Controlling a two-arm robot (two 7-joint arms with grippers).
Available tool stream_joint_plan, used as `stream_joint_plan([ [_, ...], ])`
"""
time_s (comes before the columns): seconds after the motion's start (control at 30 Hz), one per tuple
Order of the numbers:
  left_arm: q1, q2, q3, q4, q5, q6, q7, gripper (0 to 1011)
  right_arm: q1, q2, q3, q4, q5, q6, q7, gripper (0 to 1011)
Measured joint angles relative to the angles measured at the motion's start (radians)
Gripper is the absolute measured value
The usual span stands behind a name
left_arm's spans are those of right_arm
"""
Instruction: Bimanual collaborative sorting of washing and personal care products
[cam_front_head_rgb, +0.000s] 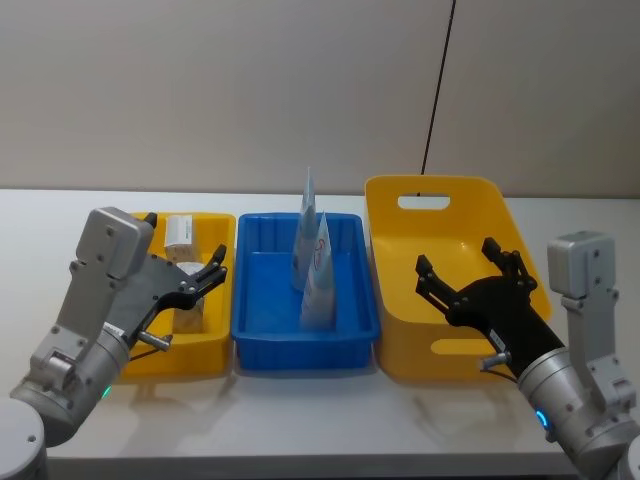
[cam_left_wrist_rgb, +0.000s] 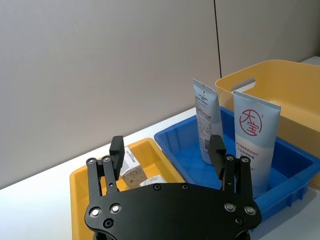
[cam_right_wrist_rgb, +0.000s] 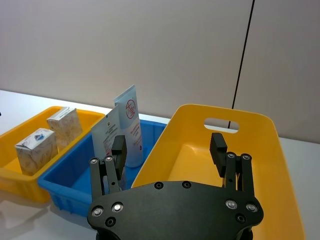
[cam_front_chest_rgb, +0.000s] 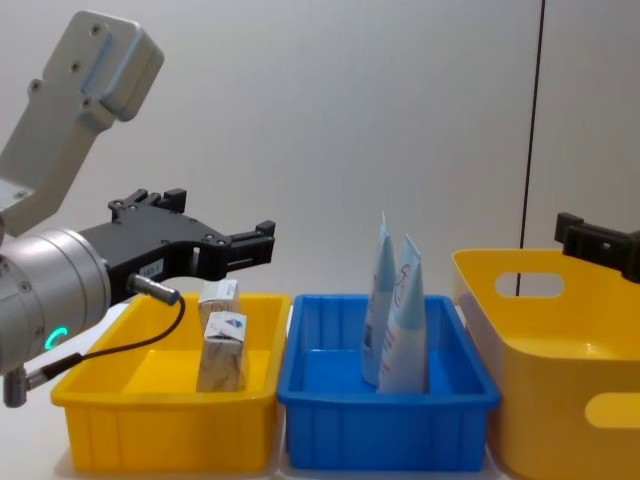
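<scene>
Two tall, tapering pale-blue squeeze tubes (cam_front_head_rgb: 318, 275) with red print stood upright, close together, in the blue bin (cam_front_head_rgb: 305, 345). A white-grey patterned carton (cam_front_chest_rgb: 222, 350) and a beige carton (cam_front_chest_rgb: 217, 295) stood in the small yellow bin (cam_front_head_rgb: 170, 360) at the blue bin's nine o'clock. The left gripper (cam_front_head_rgb: 205, 270) hovered over the cartons, fingers spread, holding nothing. The right gripper (cam_front_head_rgb: 456, 258), also spread and empty, hung over the large yellow bin (cam_front_head_rgb: 400, 330) at three o'clock.
</scene>
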Motion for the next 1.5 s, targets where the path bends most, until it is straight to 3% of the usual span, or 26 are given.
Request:
stream_joint_plan([
  [0.53, 0.001, -0.001, -0.001, -0.003, 0.0, 0.016, -0.001, 1001, 0.0, 0.0, 0.0, 0.0, 0.0, 0.0, 0.0, 1003],
  [0.83, 0.002, -0.006, -0.005, -0.022, -0.015, 0.113, -0.005, 1001, 0.0, 0.0, 0.0, 0.0, 0.0, 0.0, 0.0, 1003],
  [1.3, -0.012, -0.031, -0.009, -0.047, -0.043, 0.353, 0.003, 1001, 0.0, 0.0, 0.0, 0.0, 0.0, 0.0, 0.0, 1003],
  [1.5, -0.03, -0.049, -0.006, -0.037, -0.046, 0.425, 0.008, 1001, 0.0, 0.0, 0.0, 0.0, 0.0, 0.0, 0.0, 1003],
])
